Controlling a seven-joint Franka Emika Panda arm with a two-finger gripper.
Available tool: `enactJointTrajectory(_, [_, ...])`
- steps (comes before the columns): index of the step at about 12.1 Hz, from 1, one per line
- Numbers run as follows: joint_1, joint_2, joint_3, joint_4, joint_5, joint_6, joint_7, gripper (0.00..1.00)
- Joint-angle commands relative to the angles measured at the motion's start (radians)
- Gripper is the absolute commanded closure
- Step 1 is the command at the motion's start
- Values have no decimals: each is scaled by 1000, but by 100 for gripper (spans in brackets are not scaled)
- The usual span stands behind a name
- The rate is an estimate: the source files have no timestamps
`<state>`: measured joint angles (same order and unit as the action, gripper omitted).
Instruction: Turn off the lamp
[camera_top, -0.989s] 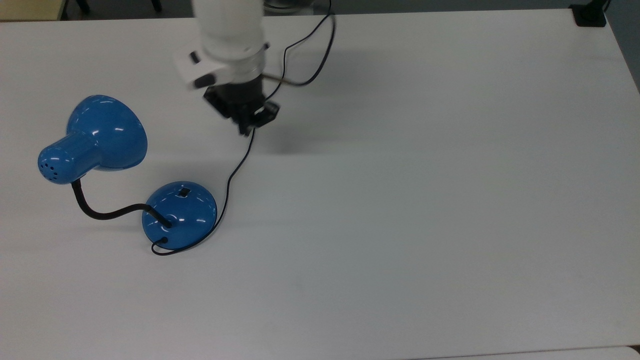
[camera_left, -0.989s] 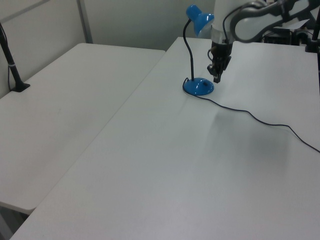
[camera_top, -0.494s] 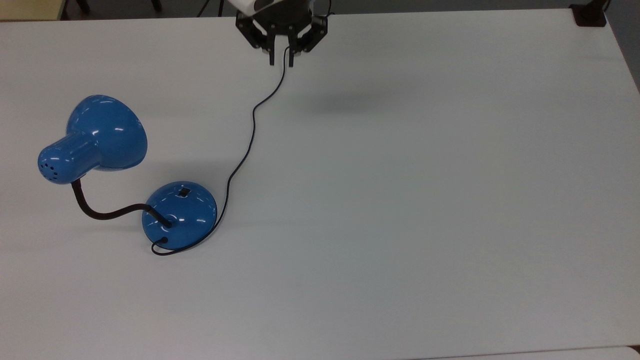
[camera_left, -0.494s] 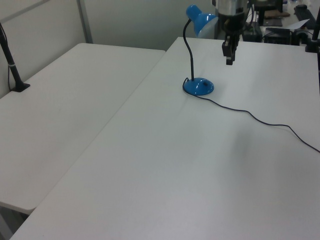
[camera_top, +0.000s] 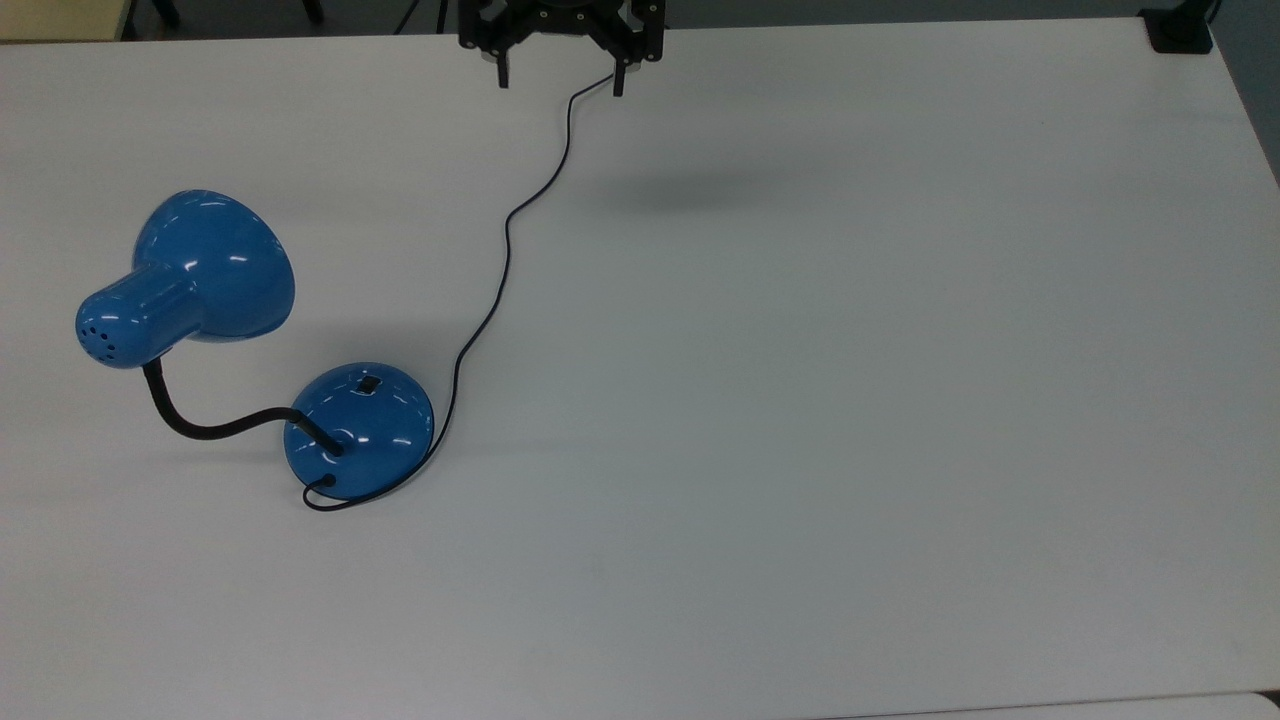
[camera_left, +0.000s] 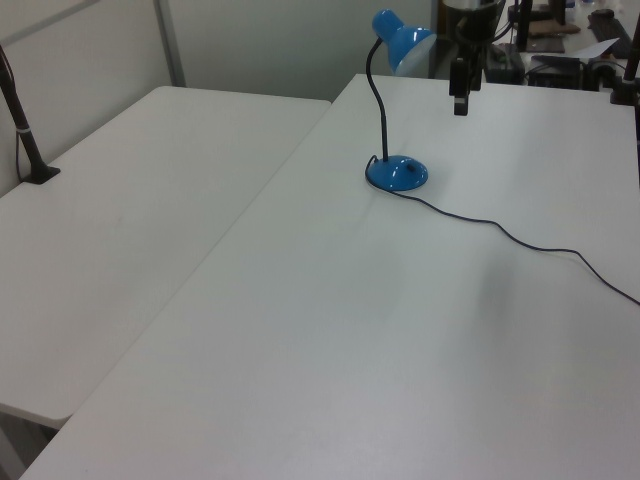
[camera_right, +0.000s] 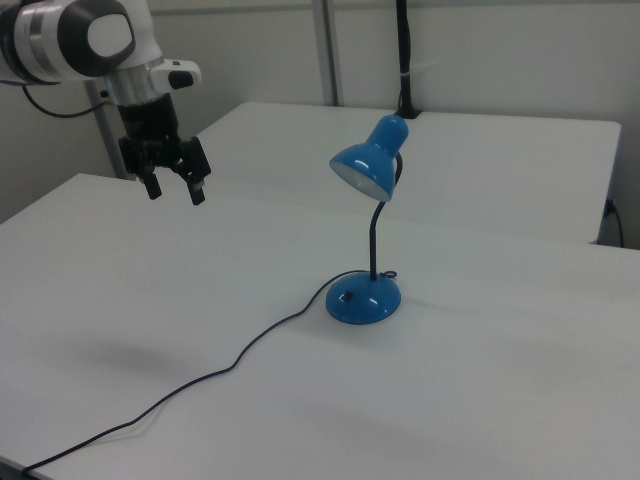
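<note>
The lamp (camera_top: 215, 330) stands on the white table (camera_top: 800, 400), well apart from the gripper (camera_top: 558, 82), below and to its left in the top view. Its gooseneck rises upright from the base (camera_right: 363, 299); the shade (camera_right: 366, 165) faces down toward the gripper's side in the right view. The arm hangs vertical, fingers (camera_right: 197, 193) spread and empty. Half a second ago the fingers were nearly together.
</note>
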<state>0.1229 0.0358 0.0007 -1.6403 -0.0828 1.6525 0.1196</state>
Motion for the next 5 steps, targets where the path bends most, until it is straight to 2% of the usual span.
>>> enactJointTrajectory(1, [-2,-27,-19,13,-8,-34,-23,0])
enactJointTrajectory(5, [0,-36,-19,13,-8,-53,-23,0])
